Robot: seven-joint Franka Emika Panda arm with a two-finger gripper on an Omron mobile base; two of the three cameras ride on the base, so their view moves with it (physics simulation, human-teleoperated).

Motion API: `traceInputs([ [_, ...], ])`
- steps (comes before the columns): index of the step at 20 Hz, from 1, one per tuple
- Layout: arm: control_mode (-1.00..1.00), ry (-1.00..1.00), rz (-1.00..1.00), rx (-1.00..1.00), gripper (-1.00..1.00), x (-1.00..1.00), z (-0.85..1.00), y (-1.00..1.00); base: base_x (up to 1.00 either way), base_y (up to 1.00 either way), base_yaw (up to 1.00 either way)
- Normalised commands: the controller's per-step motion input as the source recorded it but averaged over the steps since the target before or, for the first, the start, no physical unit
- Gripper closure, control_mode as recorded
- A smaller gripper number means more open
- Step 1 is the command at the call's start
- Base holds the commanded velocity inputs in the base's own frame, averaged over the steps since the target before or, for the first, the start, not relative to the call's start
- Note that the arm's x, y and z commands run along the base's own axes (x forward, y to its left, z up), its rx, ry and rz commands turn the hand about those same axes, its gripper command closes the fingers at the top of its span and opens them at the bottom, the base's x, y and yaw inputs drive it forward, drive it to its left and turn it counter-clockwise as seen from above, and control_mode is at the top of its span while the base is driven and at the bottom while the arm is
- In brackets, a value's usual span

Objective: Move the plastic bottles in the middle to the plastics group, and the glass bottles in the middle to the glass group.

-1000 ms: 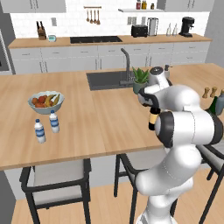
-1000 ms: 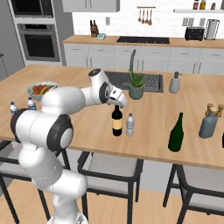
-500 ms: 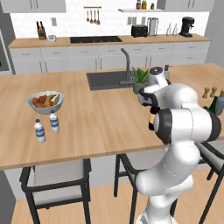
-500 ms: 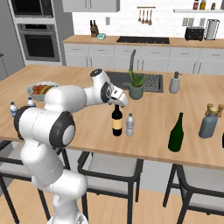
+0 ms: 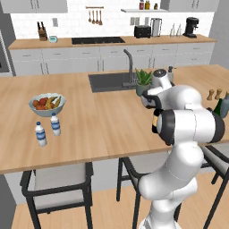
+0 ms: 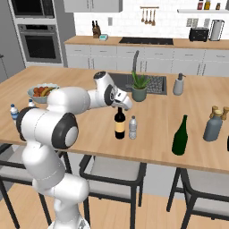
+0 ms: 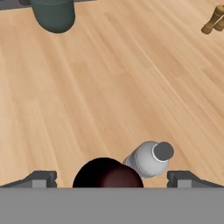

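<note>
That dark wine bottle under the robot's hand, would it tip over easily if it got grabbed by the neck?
Probably yes. The dark wine bottle is tall on a narrow base, so a sideways nudge could topple it. It looks heavy for its width. If it tipped it would likely knock the small clear bottle beside it. The gripper straddles its top.

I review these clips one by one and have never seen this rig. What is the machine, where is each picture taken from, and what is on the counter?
A white robot arm on a driving base. Two cameras ride behind it, left and right; the third looks down from its hand. The gripper sits right over the labelled wine bottle, fingers apart on either side; nothing is held. Beside it stands a plain plastic bottle. Farther right: a green wine bottle and a grey-blue bottle. Far left: two water bottles by a fruit bowl.
</note>
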Motion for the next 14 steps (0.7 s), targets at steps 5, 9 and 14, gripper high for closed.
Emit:
traceInputs([
  [5,-1.00,-0.04,0.00,0.00,1.00,0.00,-0.05,-0.02,0.00,0.00,0.00],
  [9,-1.00,-0.07,0.00,0.00,1.00,0.00,-0.03,0.00,0.00,0.00,0.00],
  [14,-1.00,-0.04,0.00,0.00,1.00,-0.03,-0.08,0.00,0.00,0.00,0.00],
])
